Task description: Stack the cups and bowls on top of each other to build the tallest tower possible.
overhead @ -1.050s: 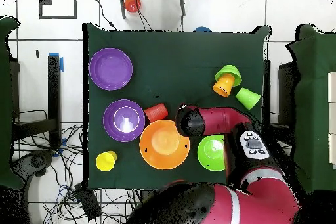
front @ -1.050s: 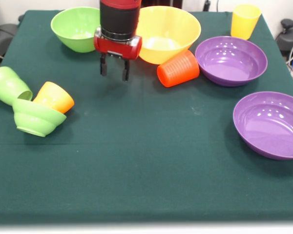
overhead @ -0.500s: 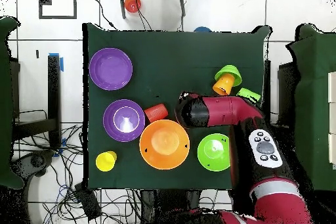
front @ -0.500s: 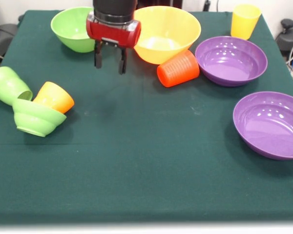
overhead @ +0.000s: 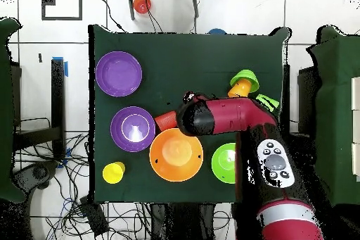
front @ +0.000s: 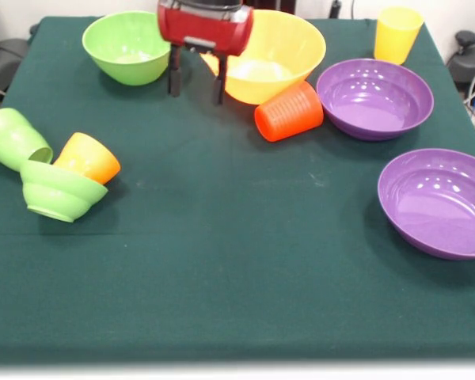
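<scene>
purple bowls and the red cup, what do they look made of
Purple bowls: apparently glossy plastic, with bright light spots on smooth insides. Red cup: likely plastic too, lying on its side, its wall finely ribbed and less shiny.

From my station I can read no text, label, brand, number or sign in either view. The cups, the bowls and the green cloth on the desk [front: 222, 261] are plain, with nothing printed on them. The arm [overhead: 271, 163] carries a grey panel of small round buttons in the overhead view, but any marks on them are too small for me to make out. The red housing above the claw [front: 196, 87] shows a pale strip in the front view, and I cannot tell whether it bears any writing.
</scene>
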Robot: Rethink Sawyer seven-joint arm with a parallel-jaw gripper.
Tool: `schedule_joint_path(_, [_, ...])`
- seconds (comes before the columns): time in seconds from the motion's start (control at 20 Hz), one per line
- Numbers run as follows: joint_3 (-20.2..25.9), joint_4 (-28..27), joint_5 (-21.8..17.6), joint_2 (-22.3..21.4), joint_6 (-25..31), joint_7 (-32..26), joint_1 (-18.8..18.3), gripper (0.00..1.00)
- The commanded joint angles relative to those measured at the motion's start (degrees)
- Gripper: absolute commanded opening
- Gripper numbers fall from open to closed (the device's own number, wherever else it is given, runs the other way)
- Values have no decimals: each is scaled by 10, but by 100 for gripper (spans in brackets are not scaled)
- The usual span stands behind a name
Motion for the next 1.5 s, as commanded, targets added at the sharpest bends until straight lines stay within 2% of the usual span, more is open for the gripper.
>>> schedule_joint_path(0.05, [20, 94, 0, -39, 18, 6, 30, 100])
schedule_joint_path(0.4, [3, 180, -16, -67, -47, 38, 44, 100])
schedule_joint_path(0.7, [-8, 226, -28, -53, -103, 48, 37, 100])
schedule_joint_path(1.05, [-44, 233, -46, -25, -140, 42, 55, 100])
schedule_joint_path(1.5, [-64, 223, -52, 14, -185, 35, 54, 100])
